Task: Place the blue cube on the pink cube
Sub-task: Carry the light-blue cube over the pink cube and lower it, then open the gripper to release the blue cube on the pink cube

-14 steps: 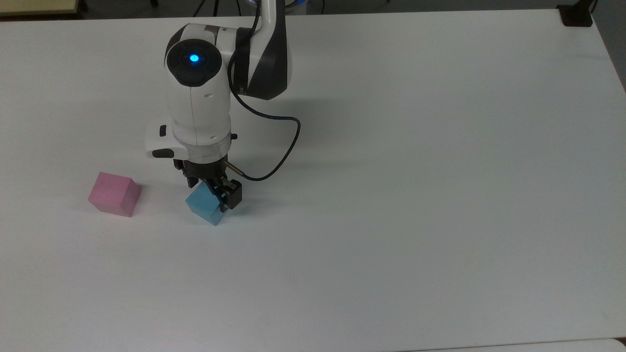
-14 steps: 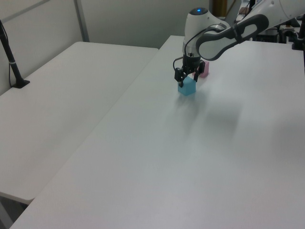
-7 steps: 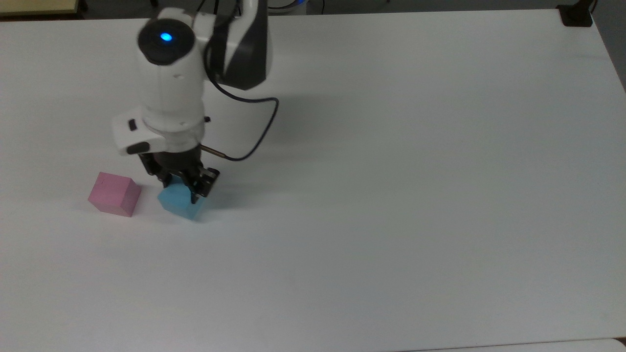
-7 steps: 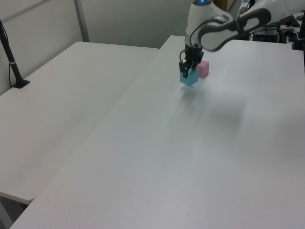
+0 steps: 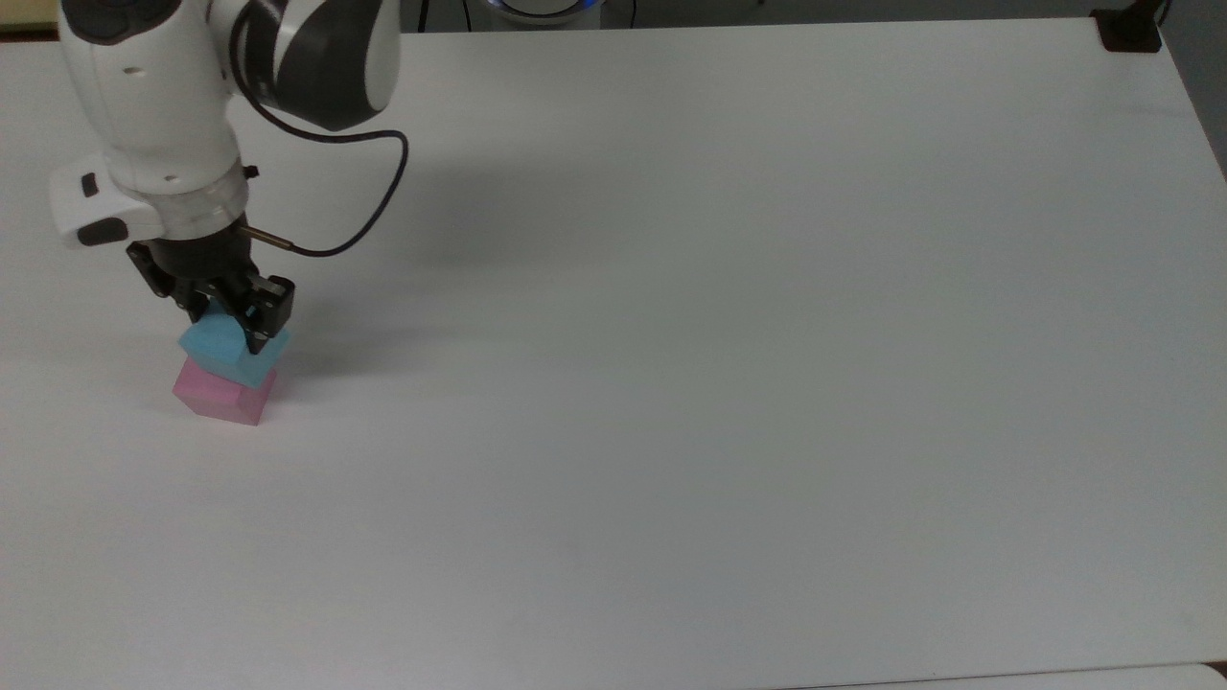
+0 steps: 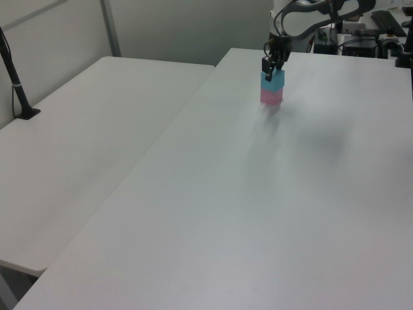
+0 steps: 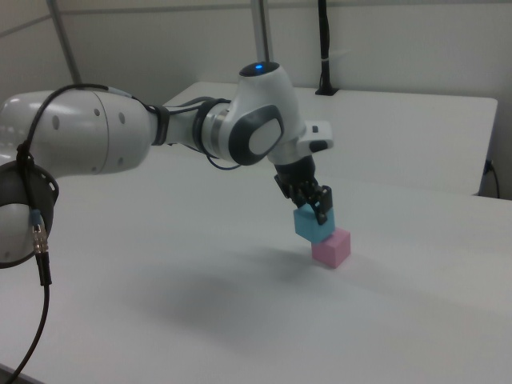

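Two cubes meet under the claw, which grips the blue cube just above the pink cube, so placing is underway and next calls for lowering squarely, then letting go.

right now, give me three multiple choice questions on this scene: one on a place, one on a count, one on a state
1. Where is the blue cube?
A. over the pink cube
B. at the table's far corner
C. on the other table

2. How many cubes are on the table?
A. one
B. two
C. four

3. What is the gripper doing?
A. hanging open, far from the cubes
B. shut on the blue cube
C. shut on the pink cube

Answers: 1 A, blue sits directly above the pink cube. 2 B, one blue, one pink. 3 B, its fingers clamp the blue cube's sides.
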`<control>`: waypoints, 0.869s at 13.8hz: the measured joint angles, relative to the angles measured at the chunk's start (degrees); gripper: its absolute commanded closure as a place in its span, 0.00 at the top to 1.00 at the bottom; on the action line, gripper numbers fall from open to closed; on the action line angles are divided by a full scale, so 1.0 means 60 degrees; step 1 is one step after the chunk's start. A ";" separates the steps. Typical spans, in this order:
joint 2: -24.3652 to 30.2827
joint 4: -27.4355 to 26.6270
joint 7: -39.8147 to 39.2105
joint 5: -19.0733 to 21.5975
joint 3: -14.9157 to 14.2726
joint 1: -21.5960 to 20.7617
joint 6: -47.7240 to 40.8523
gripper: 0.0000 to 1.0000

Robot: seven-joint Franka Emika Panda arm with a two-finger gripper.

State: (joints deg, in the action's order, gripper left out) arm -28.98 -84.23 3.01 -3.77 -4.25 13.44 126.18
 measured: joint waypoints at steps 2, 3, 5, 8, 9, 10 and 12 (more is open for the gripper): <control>-0.0078 -0.0002 -0.0215 0.0002 -0.0001 0.0221 0.0292 0.41; -0.0149 -0.0005 -0.0280 0.0017 -0.0001 0.0322 0.0595 0.49; -0.0263 -0.0005 -0.0288 0.0026 0.0000 0.0401 0.0873 1.00; -0.0305 -0.0004 -0.0410 0.0026 0.0001 0.0403 0.0903 1.00; -0.0304 0.0006 -0.0430 0.0027 0.0001 0.0402 0.0906 1.00; -0.0289 0.0039 -0.0432 0.0033 0.0007 0.0397 0.0919 1.00; -0.0036 0.0229 -0.0418 0.0046 0.0076 0.0337 0.0946 1.00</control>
State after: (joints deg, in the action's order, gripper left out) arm -29.20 -82.85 0.51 -3.49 -3.79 15.46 131.85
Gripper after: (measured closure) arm 0.000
